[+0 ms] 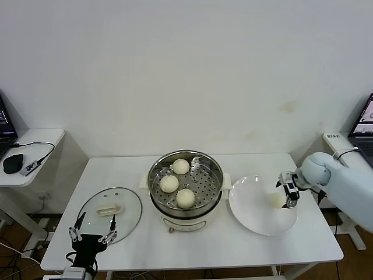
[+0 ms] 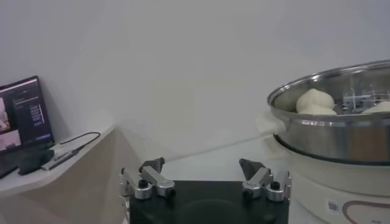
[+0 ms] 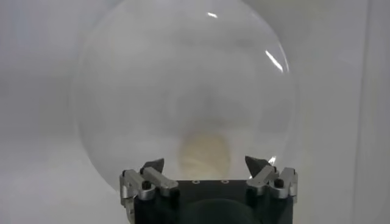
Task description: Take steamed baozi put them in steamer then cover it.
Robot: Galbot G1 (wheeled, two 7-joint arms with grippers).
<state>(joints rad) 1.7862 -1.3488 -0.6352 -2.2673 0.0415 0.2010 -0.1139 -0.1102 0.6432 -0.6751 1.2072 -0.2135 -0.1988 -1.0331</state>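
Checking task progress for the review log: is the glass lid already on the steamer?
No. In the head view the glass lid lies flat on the table, left of the open steamer, where three baozi sit uncovered.

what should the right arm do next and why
Probably lower the open right gripper around the last baozi on the white plate and close on it. Three buns already sit in the steamer, the glass lid lies on the table, and the left gripper waits beside it.

steamer (image 1: pixel 185 182) top uncovered – cover (image 1: pixel 111 206) aside
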